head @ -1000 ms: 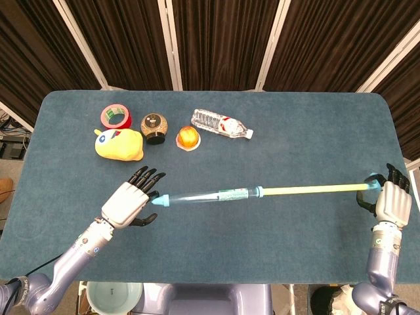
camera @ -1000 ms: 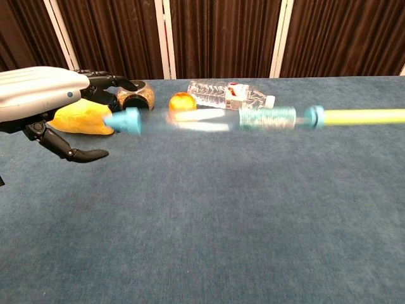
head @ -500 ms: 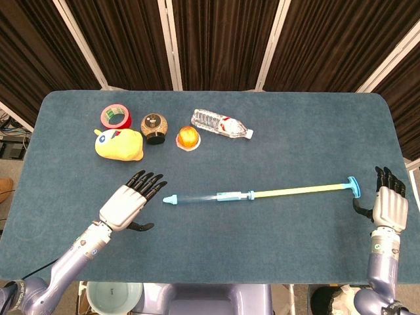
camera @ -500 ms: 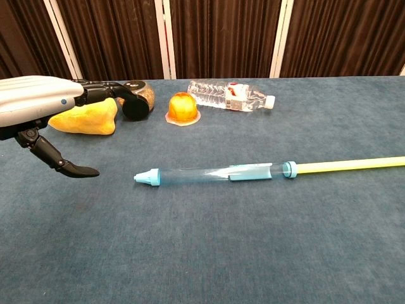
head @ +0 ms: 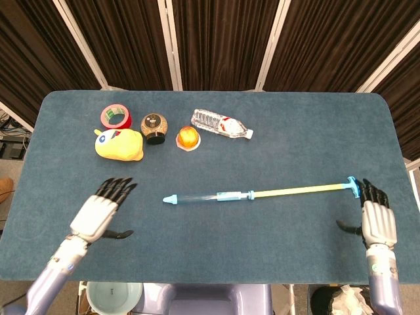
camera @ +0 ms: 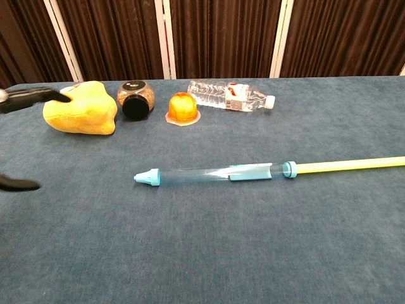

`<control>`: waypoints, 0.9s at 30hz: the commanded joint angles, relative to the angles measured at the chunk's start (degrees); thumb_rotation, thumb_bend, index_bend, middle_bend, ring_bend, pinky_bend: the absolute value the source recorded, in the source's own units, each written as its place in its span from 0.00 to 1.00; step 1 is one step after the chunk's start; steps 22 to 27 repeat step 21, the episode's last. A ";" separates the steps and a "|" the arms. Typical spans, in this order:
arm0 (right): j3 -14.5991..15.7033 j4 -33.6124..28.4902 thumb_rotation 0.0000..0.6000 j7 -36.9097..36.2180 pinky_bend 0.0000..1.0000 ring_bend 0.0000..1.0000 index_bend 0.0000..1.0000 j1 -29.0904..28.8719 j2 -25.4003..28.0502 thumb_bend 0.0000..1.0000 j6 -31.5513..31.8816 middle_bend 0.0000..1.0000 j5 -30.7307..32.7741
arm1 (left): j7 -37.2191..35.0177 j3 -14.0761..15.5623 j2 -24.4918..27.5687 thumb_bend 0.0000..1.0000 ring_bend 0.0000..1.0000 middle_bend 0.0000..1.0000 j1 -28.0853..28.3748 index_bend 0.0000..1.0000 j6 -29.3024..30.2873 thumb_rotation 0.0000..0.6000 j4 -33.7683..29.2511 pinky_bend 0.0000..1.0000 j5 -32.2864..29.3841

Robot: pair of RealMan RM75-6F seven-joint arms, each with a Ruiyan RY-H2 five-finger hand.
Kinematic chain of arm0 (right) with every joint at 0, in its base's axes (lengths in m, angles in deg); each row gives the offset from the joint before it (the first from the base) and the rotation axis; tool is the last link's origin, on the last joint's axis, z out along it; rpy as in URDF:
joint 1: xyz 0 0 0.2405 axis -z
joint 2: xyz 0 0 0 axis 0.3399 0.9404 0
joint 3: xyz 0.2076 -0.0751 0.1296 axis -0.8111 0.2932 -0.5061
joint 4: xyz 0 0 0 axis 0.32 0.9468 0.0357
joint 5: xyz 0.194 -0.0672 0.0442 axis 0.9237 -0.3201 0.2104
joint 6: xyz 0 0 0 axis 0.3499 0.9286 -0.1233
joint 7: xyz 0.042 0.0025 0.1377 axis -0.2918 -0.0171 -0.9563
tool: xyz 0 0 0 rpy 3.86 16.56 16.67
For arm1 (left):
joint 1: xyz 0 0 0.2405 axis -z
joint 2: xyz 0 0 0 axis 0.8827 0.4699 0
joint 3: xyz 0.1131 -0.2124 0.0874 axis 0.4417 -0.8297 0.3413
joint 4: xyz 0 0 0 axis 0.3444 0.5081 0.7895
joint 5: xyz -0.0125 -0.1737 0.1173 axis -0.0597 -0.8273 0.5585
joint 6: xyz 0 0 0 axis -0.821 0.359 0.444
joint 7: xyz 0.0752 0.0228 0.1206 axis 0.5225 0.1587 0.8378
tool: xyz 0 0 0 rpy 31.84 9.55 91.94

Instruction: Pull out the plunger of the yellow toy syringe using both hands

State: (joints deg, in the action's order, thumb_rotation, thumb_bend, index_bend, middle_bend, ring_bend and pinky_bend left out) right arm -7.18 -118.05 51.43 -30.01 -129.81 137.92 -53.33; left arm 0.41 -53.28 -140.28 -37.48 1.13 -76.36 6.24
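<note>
The long toy syringe, a clear blue-tinted barrel with a light blue nozzle cap, lies flat near the middle of the dark teal carpeted counter, with nothing holding it. Its thin yellow plunger rod is drawn far out of the barrel and runs toward the right edge, ending in a light blue T-shaped handle. In the chest view the nozzle cap points left and the yellow rod runs off the right side of the picture.

The right hand hovers just beside the handle at the counter's right edge, palm down, fingers apart and holding nothing. The left hand is well apart from the nozzle, near the front left of the counter, with its dark fingers spread and empty; the chest view shows only its dark fingertips at the left border.

Along the far side sit a red roll of tape, a yellow plush toy, a round brown jar with a black lid, an orange jelly cup and a clear plastic water bottle lying on its side.
</note>
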 commanded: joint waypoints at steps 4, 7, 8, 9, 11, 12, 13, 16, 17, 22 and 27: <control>8.71 -1.63 1.00 -3.00 0.00 0.00 0.06 4.57 3.89 0.06 3.51 0.00 -13.54 | -6.35 5.42 4.23 0.04 0.00 0.00 -6.45 0.00 5.81 1.00 1.34 0.00 4.65; 11.04 0.75 1.00 -3.80 0.00 0.00 0.04 5.61 4.40 0.03 4.57 0.00 -17.67 | -8.56 6.80 4.82 0.04 0.00 0.00 -8.46 0.00 8.12 1.00 3.54 0.00 7.14; 11.66 1.72 1.00 -4.24 0.00 0.00 0.04 5.97 4.44 0.03 5.09 0.00 -18.97 | -9.15 7.20 4.90 0.04 0.00 0.00 -9.08 0.00 8.90 1.00 4.47 0.00 8.04; 12.21 2.71 1.00 -4.95 0.00 0.00 0.04 6.31 4.40 0.03 5.67 0.00 -20.30 | -9.59 7.46 4.85 0.04 0.00 0.00 -9.72 0.00 9.87 1.00 5.67 0.00 8.98; 12.93 5.15 1.00 -6.64 0.00 0.00 0.04 6.83 4.08 0.03 7.13 0.00 -23.03 | -10.81 7.54 4.27 0.04 0.00 0.00 -10.99 0.00 12.11 1.00 8.45 0.00 10.60; 13.03 5.82 1.00 -7.08 0.00 0.00 0.04 6.96 3.94 0.03 7.56 0.00 -23.63 | -11.37 7.54 4.07 0.04 0.00 0.00 -11.32 0.00 12.59 1.00 9.08 0.00 10.81; 13.13 6.83 1.00 -8.14 0.00 0.00 0.04 7.20 3.64 0.03 8.31 0.00 -24.53 | -12.55 7.47 3.73 0.04 0.00 0.00 -11.85 0.00 13.33 1.00 10.06 0.00 11.05; 12.94 8.68 1.00 -10.91 0.00 0.00 0.04 7.75 2.82 0.04 10.25 0.00 -26.21 | -14.97 6.74 3.06 0.04 0.00 0.00 -12.90 0.00 14.76 1.00 11.97 0.00 11.16; 12.83 9.05 1.00 -11.30 0.00 0.00 0.04 7.88 2.61 0.04 10.73 0.00 -26.54 | -15.38 6.65 3.01 0.04 0.00 0.00 -13.09 0.00 14.86 1.00 12.14 0.00 11.18; 12.42 9.83 1.00 -12.48 0.00 0.00 0.04 8.21 1.97 0.05 11.75 0.00 -27.06 | -15.58 6.32 2.82 0.04 0.00 0.00 -13.40 0.00 14.71 1.00 12.81 0.00 11.65; 12.42 9.83 1.00 -12.48 0.00 0.00 0.04 8.21 1.97 0.05 11.75 0.00 -27.06 | -15.58 6.32 2.82 0.04 0.00 0.00 -13.40 0.00 14.71 1.00 12.81 0.00 11.65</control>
